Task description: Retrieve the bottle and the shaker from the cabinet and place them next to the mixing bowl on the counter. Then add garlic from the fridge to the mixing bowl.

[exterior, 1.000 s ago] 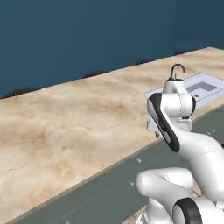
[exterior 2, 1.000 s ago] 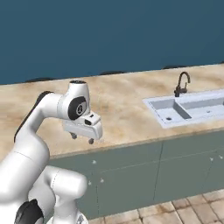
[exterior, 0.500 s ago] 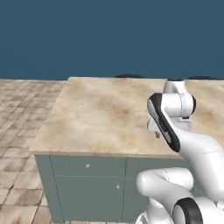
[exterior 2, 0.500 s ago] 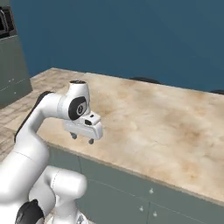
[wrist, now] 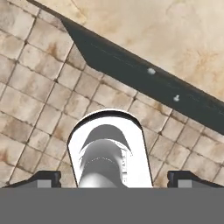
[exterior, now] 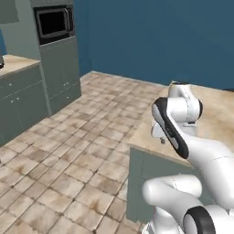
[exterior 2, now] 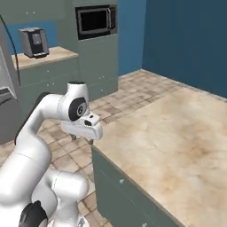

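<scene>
My gripper hangs over the near corner of the counter, a beige marble-patterned top on grey-green cupboards. Its fingers point down, and it also shows beside my forearm. In the hand view the gripper is open: the two dark fingertips stand far apart with nothing held. Below them lie the counter's end and the tiled floor. A tall grey panel with a black edge strip at the far left looks like the fridge. The bottle, shaker, mixing bowl and garlic are out of view.
Brown floor tiles spread to the left of the counter. Across the floor stand grey-green cupboards, a tall unit with a built-in microwave and a coffee machine on a side counter. A wall cabinet's corner shows at the top left.
Both base views have swung left with the base. The sink and the long counter run have slid out, and the counter's end, floor and far cupboards have come in. My arm keeps its pose.
</scene>
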Robot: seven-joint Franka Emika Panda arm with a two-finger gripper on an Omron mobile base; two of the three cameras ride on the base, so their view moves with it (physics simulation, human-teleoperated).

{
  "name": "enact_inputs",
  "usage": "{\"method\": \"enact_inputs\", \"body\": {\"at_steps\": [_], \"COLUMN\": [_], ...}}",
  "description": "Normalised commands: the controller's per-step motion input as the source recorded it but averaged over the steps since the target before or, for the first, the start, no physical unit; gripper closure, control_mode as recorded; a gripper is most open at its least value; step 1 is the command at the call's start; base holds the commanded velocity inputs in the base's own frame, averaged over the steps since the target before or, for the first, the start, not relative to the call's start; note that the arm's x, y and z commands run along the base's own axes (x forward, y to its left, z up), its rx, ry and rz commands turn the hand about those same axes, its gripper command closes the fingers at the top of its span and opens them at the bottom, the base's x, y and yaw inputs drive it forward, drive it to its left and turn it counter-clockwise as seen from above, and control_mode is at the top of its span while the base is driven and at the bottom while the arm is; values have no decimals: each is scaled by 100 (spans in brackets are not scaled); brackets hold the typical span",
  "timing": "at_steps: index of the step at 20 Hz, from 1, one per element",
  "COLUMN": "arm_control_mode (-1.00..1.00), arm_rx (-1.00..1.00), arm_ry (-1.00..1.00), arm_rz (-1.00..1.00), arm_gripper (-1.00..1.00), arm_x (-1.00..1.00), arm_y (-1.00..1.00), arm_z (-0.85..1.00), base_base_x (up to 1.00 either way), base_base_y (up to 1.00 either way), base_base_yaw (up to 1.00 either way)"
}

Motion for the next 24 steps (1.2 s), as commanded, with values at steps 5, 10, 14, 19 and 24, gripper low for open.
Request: {"method": "enact_inputs", "body": {"at_steps": [5,10,14,19,24], "arm_control_mode": [100,100,100,100,100], "arm_rx": [0,0,0,0,0], "arm_ry": [0,0,0,0,0], "arm_rz": [0,0,0,0,0], "arm_gripper": [-100,-100,-100,-100,-100], "arm_x": [0,0,0,0,0], "arm_y": [0,0,0,0,0], "arm_z": [0,0,0,0,0], "base_base_x": [43,38,31,67,95], "base_base_y": [99,93,65,32,0], "base_base_yaw": [66,70,82,74,18]}}
